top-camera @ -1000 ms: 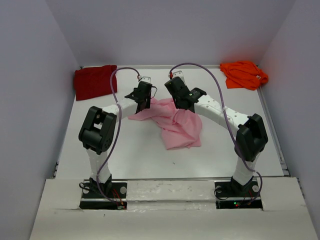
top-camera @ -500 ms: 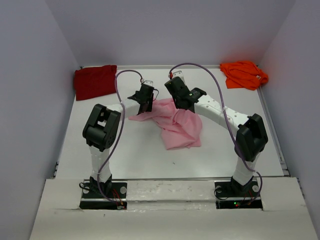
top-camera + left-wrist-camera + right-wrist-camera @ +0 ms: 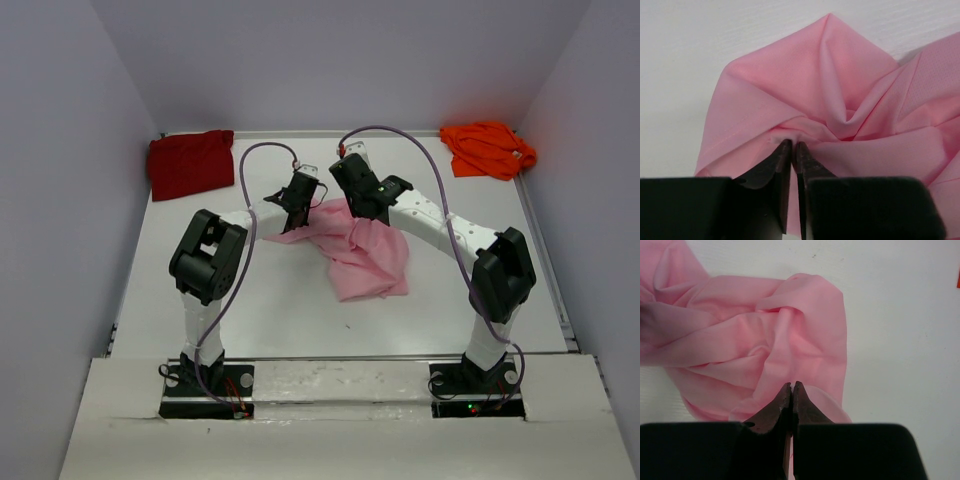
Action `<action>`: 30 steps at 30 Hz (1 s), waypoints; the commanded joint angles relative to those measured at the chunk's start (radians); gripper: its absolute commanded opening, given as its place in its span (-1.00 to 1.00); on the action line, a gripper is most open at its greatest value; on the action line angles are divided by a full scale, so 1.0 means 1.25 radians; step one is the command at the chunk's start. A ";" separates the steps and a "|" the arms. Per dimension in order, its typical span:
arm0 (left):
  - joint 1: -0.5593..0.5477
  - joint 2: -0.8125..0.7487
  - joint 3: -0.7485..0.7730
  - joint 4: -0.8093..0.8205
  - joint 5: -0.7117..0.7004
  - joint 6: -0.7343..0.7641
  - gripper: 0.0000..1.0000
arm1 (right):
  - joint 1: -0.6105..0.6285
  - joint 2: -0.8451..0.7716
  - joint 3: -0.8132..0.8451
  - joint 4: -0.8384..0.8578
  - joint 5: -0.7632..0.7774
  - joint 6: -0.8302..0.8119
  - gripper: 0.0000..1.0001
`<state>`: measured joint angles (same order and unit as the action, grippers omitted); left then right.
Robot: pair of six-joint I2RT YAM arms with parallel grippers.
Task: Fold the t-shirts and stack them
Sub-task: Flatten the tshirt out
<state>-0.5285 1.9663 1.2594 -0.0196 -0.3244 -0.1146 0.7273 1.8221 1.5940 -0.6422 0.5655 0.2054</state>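
On table (image 3: pixel 290 310) centre, pink shirt (image 3: pixel 355 255) lies bunched. Left fingers (image 3: pixel 781 162) clamped on a pink fold; right fingers (image 3: pixel 781 405) pinched together, prob. on cloth too. Draw arms apart evenly w/ light tension, spreading it flat before folding.

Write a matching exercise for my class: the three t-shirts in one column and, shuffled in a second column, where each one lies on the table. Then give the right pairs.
Column one
1. pink t-shirt
2. dark red t-shirt
3. orange t-shirt

Column two
A. far right corner of the table
B. middle of the table, pinched by the left claw and the right claw
C. far left corner of the table

Right pairs: 1-B, 2-C, 3-A
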 commanded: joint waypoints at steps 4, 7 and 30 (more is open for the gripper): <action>-0.004 -0.001 0.022 -0.010 0.004 0.016 -1.00 | 0.000 -0.001 0.006 0.034 0.008 -0.005 -1.00; -0.005 -0.010 0.018 -0.010 -0.010 0.019 -1.00 | 0.000 -0.002 0.010 0.033 0.008 -0.005 -1.00; -0.018 -0.564 0.032 -0.324 -0.246 -0.017 -1.00 | 0.000 0.015 0.011 0.034 0.003 -0.002 -1.00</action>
<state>-0.5499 1.3006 1.3441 -0.3202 -0.5743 -0.1150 0.7273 1.8343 1.5940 -0.6407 0.5648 0.2054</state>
